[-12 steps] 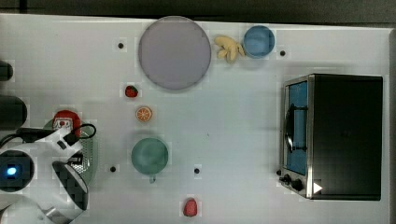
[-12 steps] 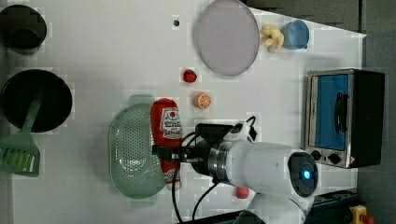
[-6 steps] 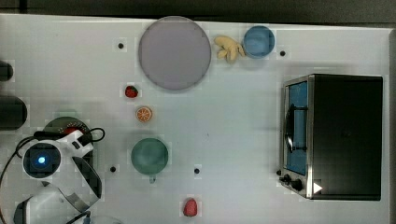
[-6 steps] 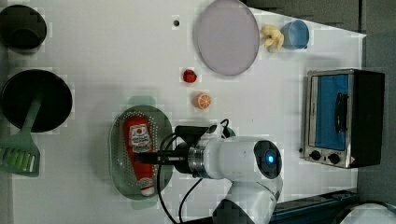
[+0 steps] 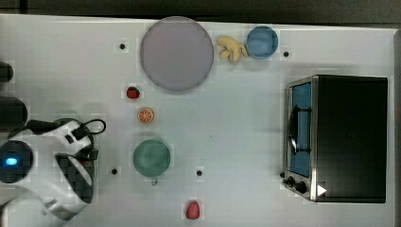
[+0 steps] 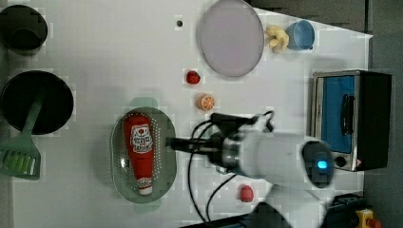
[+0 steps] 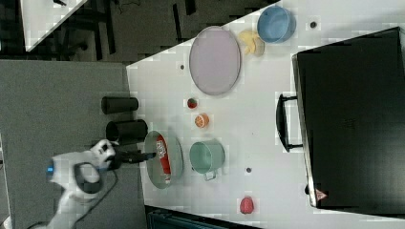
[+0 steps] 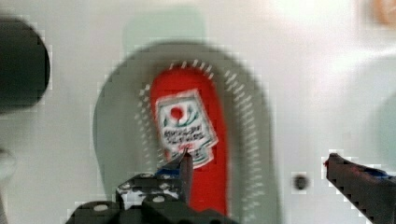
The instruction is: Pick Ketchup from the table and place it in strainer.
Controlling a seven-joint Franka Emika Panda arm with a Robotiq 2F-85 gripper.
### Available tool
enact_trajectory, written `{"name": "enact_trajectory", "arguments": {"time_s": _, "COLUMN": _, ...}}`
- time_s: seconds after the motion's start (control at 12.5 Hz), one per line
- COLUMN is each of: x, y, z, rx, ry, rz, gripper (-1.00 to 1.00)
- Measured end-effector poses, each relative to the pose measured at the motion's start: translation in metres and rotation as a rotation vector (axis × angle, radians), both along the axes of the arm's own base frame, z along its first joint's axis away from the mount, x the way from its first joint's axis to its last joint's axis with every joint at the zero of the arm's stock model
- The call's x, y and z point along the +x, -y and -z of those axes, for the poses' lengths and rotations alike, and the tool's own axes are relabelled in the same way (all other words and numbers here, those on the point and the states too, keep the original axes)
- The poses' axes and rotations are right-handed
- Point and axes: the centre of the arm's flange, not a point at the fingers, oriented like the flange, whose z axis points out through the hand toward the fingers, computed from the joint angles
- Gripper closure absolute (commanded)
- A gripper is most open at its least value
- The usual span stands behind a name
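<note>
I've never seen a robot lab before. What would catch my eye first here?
Probably the bright red ketchup bottle with a white label, lying flat inside the pale mint-green perforated oval strainer. Just beside it in the left view, the white robot arm's black gripper hangs open, holding nothing.

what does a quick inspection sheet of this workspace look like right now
surface: white table, small dark dots on it
job's things: ketchup lies flat inside the strainer, label up
clutter: lilac plate, blue bowl, strawberry, orange slice, teal mug, red lump, toaster oven, black pan and green spatula in the left view
grippers: gripper open above the bottle, fingers apart, holding nothing
cables: black cable looping off the wrist
surroundings: two dark cylinders past the table edge
</note>
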Motion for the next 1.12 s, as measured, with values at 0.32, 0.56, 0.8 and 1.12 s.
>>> {"name": "enact_trajectory", "arguments": {"time_s": 0.32, "x": 0.026, "y": 0.038, "z": -0.116, "rx": -0.094, "ry": 0.049, "rz": 0.128, "gripper": -1.0}}
{"name": "enact_trajectory", "arguments": {"time_s": 0.56, "x": 0.046, "y": 0.09, "z": -0.188, "rx": -0.096, "ry": 0.078, "rz": 0.268, "gripper": -1.0}}
{"name": "enact_trajectory", "arguments": {"time_s": 0.8, "x": 0.071, "y": 0.173, "z": -0.216, "rx": -0.114, "ry": 0.022, "rz": 0.415, "gripper": -1.0}}
{"name": "enact_trajectory", "arguments": {"time_s": 1.12, "x": 0.096, "y": 0.323, "z": -0.227, "rx": -0.081, "ry": -0.008, "rz": 0.648, "gripper": -1.0}}
